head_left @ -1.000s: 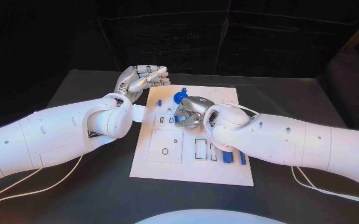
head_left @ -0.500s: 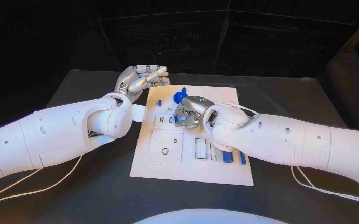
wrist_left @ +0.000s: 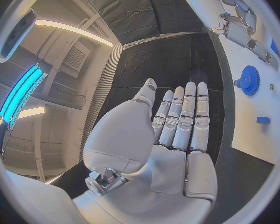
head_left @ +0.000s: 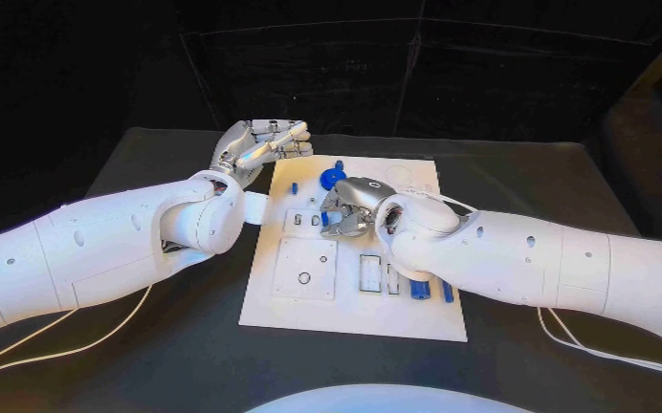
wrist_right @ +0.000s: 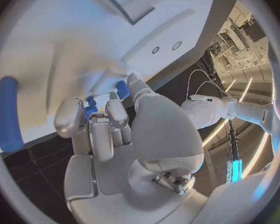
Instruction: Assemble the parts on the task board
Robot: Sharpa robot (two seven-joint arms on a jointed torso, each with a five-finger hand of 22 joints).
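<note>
Task board (head_left: 362, 313): white plate at centre of frame on the black desk (head_left: 165, 356), long axis running away from the robot.

Left hand (head_left: 258, 148): at upper left of centre, just off the board's far left corner, above the desk. Fingers (wrist_left: 184, 115) extended straight and close together, holding nothing.

Right hand (head_left: 353, 206): at centre of frame, over the board's upper middle. Fingers (wrist_right: 93, 124) curled around a small blue part (wrist_right: 90, 104); contact with the board cannot be told.

Blue gear (head_left: 331, 180): on the board just above the right hand. Small blue peg (head_left: 293, 188): near the board's left edge, beside the gear. Two long blue parts (head_left: 419, 289): side by side at lower right of the board, next to the right forearm.
</note>
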